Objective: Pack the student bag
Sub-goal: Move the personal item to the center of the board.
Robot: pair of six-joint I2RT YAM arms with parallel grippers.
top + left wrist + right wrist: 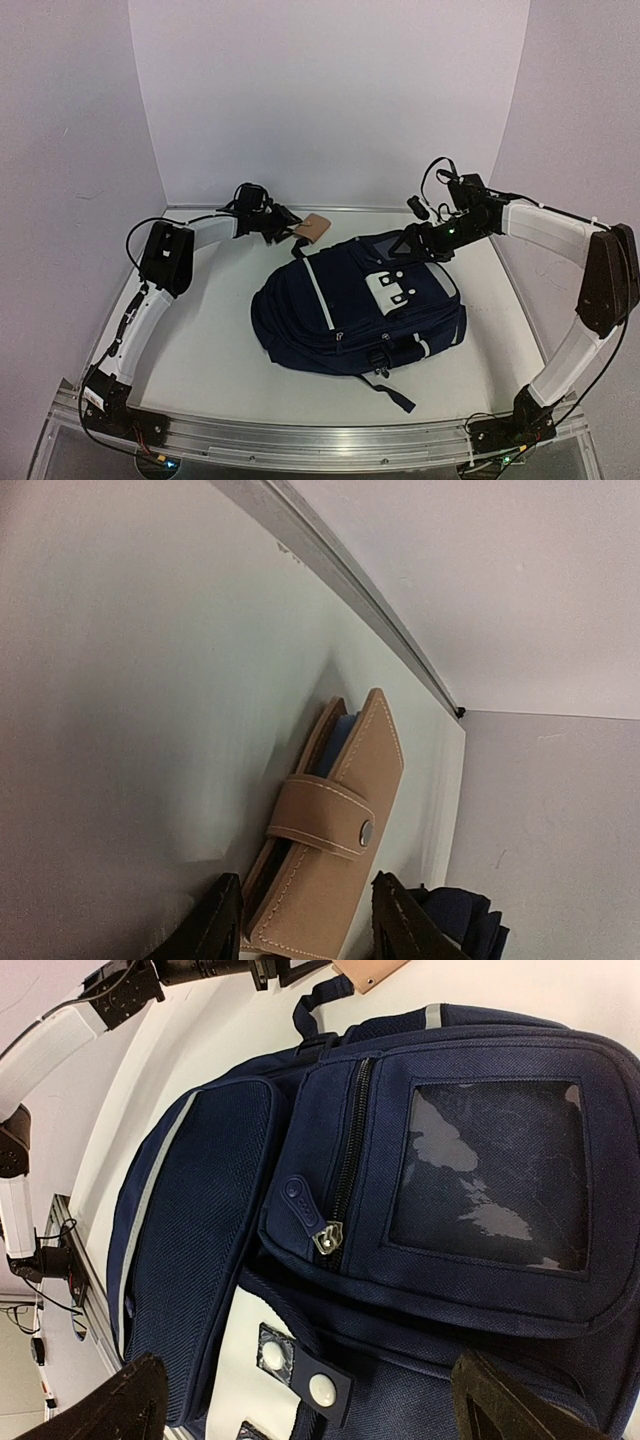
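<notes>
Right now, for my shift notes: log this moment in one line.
left claw: astride tan snap case, grip unclear | right claw: open over navy backpack | case: outside backpack

Overhead and (close) wrist views share the bag (340,310).

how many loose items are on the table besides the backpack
1: a tan snap-flap case at the far side, just beyond the backpack's top, between the left gripper's fingers. More may hide under the backpack.

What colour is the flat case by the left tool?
The flat stitched case is tan with pale stitching, silver snap; clearest in left wrist view.
</notes>
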